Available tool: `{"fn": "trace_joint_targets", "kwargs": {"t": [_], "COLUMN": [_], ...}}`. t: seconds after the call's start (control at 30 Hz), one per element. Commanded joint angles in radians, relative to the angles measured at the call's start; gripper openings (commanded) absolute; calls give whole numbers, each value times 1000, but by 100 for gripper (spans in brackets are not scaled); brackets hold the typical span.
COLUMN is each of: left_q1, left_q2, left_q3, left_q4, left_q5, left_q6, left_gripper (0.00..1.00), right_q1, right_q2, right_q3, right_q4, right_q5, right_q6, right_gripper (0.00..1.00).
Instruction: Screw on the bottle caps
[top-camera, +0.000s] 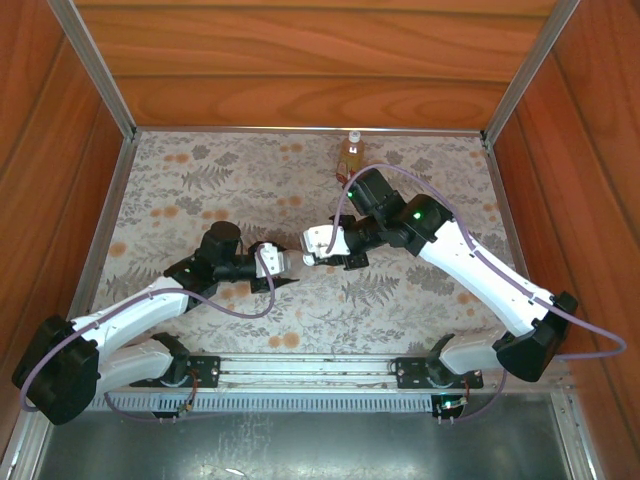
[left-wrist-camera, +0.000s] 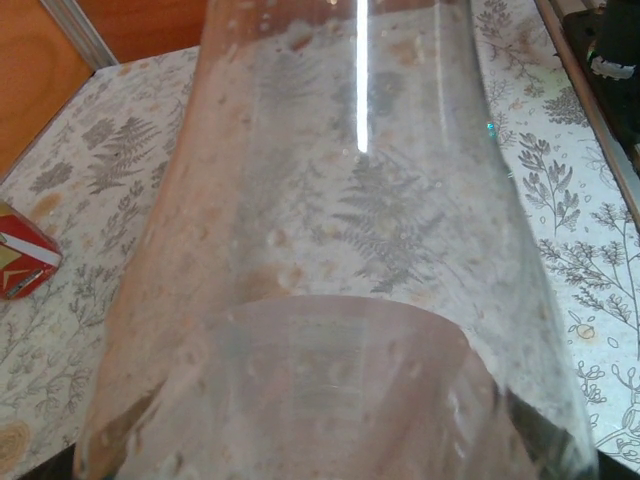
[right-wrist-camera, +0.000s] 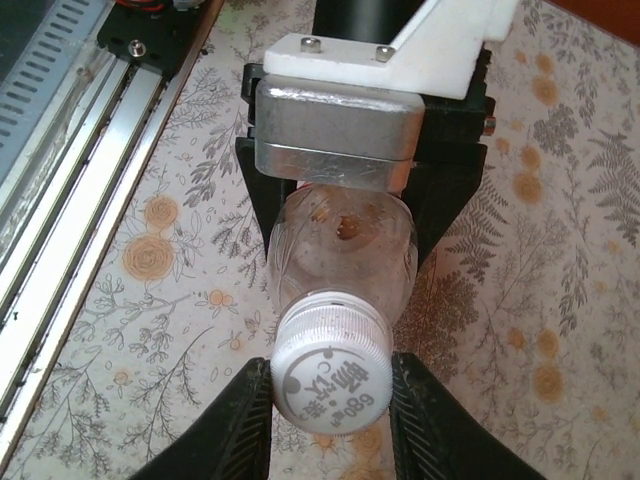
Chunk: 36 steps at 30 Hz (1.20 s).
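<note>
The whitish cap (right-wrist-camera: 331, 375), printed on top with dark characters, sits on the neck of the clear bottle (right-wrist-camera: 340, 250). How far it is threaded on cannot be told. The right jaws are closed on this cap, one black finger (right-wrist-camera: 240, 425) pressing its 9 o'clock side and the other its 3 o'clock side in the right wrist view.

The clear bottle is held tilted above the counter (top-camera: 200, 180), cap end up, close to the middle of the floral cover. Its cap end points toward 3 o'clock in the top view. The left jaws grip its body from both sides, narrowly parted to the bottle's width, with the black fingers (right-wrist-camera: 262, 205) showing beside it under a silver block. Seen from the left wrist, the bottle's transparent wall (left-wrist-camera: 350, 250) runs close past the lens, and the fern pattern shows through it.

The left arm (top-camera: 150, 300) reaches in from about 8 o'clock and the right arm (top-camera: 470, 260) from about 4 o'clock. Their ends meet just beside each other at the bottle.

The amber bottle (top-camera: 349, 157) stands upright at 12 o'clock, near the far edge of the counter and well apart from the other bottle. It carries a pale second cap (top-camera: 352, 135).

The small red-and-white thing (left-wrist-camera: 22, 255) at 9 o'clock in the left wrist view is the lower part of the amber bottle, with its label.
</note>
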Motion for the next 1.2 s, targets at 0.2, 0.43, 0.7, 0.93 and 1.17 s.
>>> {"fn": "trace_joint_targets", "kwargs": {"t": [0.2,0.43,0.7,0.93,1.17], "left_q1": [-4,-12,-13,63,66], "left_q2": [-21,29,37,85,142], "left_q3": [65,89,75,82,144], "left_q4": [22,82,85,85,84], "left_q5": [-298,-345,-324,164,477], "left_q6": [36,64,57,-202,-274], "left_gripper": [59,58,59,59,59], "right_q1": [-22,-110,-166,-184,-195], "right_q2": [34,82,54,-71,-168], "right_q3": [40,27,-5,-75,-206], "right_q4": [247,228,287,380,604], "right_q5": [289,134,9,-41,-378], "right_q6": [899,1572,1486,983,764], "right_gripper": [12,10,42,69,64]}}
